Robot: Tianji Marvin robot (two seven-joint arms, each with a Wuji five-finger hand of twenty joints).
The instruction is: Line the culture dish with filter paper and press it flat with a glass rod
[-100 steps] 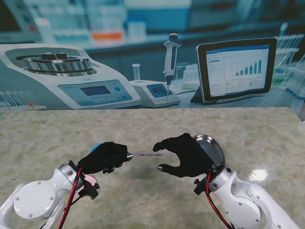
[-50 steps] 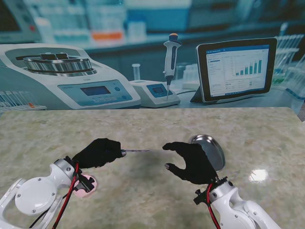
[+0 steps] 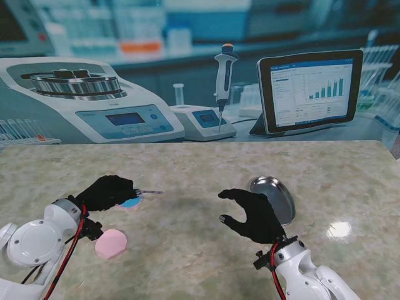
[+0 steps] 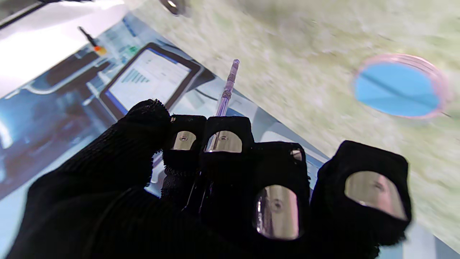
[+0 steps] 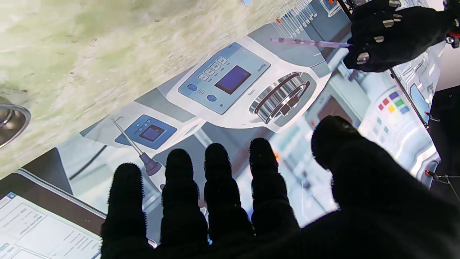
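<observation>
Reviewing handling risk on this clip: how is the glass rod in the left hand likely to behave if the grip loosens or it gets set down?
The glass rod looks thin, straight and rigid, so probably brittle. Its smooth round shaft would likely slip and roll on the table. The left hand grips only one end.

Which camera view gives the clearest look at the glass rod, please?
The left wrist view: the glass rod juts large and sharp from the left hand. The stand view shows only a short, thin tip; the right wrist view shows it small and distant.
</observation>
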